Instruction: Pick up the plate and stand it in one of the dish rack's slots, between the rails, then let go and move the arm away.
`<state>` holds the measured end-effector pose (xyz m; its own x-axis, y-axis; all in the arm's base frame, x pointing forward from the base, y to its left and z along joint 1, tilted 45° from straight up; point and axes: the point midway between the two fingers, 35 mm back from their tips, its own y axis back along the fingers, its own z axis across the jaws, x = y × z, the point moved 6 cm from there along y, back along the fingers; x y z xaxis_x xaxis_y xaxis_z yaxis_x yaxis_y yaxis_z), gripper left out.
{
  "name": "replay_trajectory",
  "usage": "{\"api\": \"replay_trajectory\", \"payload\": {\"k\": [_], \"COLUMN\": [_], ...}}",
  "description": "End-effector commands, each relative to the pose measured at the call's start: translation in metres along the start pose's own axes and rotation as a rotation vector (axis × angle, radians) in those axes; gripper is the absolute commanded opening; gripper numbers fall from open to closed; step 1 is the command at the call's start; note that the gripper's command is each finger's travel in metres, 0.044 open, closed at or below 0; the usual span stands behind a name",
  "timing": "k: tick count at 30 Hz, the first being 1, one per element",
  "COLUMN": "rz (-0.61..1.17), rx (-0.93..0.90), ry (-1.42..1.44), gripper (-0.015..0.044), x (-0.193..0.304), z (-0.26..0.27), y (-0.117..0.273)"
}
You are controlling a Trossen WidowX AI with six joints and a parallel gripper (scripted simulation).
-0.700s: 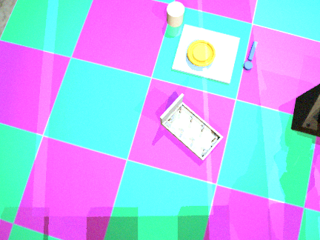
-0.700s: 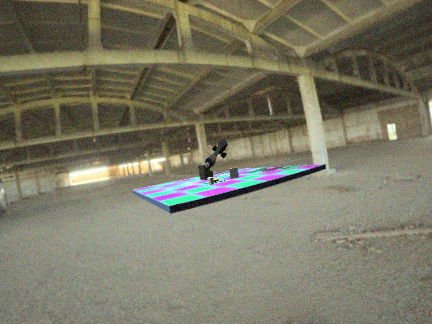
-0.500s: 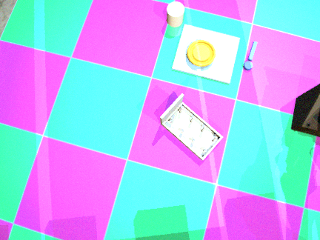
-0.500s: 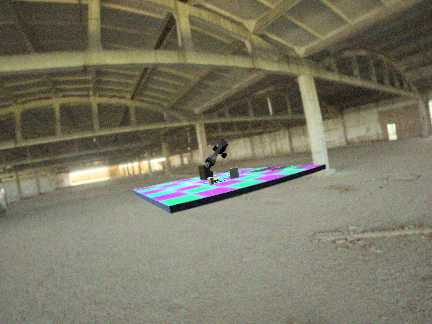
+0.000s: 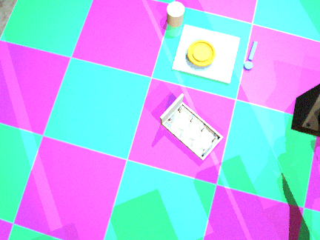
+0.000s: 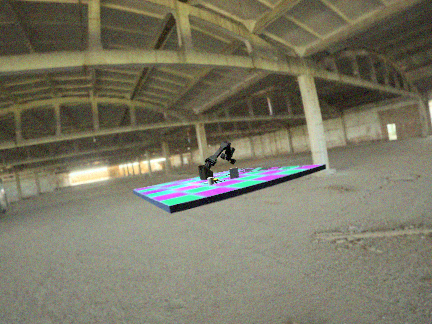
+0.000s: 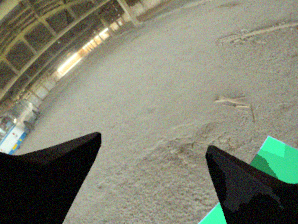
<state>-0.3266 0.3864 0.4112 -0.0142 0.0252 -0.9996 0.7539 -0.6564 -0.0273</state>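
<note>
A cup [image 5: 175, 14] and spoon [image 5: 250, 55] flank the plate [image 5: 201, 52] on its white mat [image 5: 226, 44]; the gripper [image 7: 153, 163] hangs released, grasping nothing.

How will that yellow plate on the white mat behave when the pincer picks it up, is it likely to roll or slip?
The plate looks stiff, so it should not flop. It lies flat on the white mat, so only its thin raised rim offers a hold, which may slip. Being round, it could roll once stood on edge in the rack.
</note>
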Motion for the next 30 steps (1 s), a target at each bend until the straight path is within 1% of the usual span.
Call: {"api": "replay_trajectory", "payload": {"k": [1,8,15,23,30], "rz": [0.002,0.005,0.024,0.059,0.102], "rx": [0.082,0.245,0.407,0.594,0.758], "ry": [0.034,0.098,0.167,0.243,0.307], "gripper": [0.04,0.04,0.04,0.04,0.04], "x": [-0.002,-0.007,-0.012,-0.018,-0.022], "z": [-0.039,-0.108,-0.169,-0.229,-0.27], "y": [0.014,0.048,0.092,0.152,0.212]}}
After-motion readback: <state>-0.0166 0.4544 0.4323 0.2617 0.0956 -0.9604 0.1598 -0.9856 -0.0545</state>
